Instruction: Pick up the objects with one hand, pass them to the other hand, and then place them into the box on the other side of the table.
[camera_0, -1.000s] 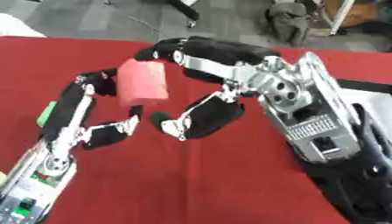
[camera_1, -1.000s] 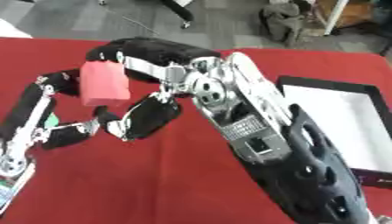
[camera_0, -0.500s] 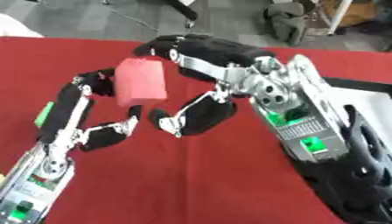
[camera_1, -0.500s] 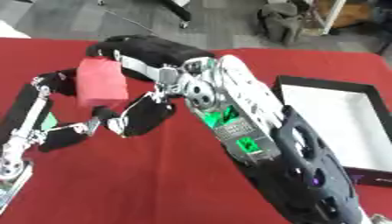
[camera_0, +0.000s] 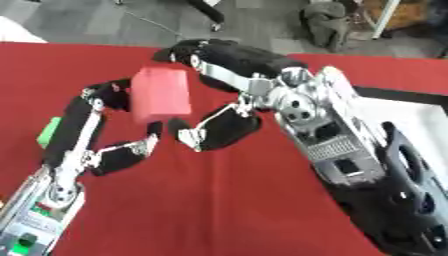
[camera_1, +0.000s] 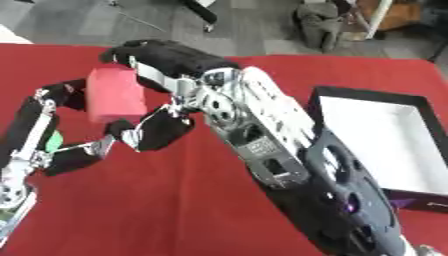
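Red cloth (camera_0: 219, 200) is covering the table I am working over, and everything below is placed against the red block (camera_0: 161, 95) that I am holding up above it. Nearest to me, my left hand (camera_0: 96, 125) is coming up from below and left of the block, its fingers curling round the block's left side and lower edge. My right hand (camera_0: 229, 85) is reaching in from the right, fingers curving over the block's top and thumb lying just below it. A green thing (camera_0: 48, 131) is sitting left of the block. Well off to its right is lying the black-walled box (camera_1: 376, 137). Grey floor (camera_0: 131, 20) is showing beyond.
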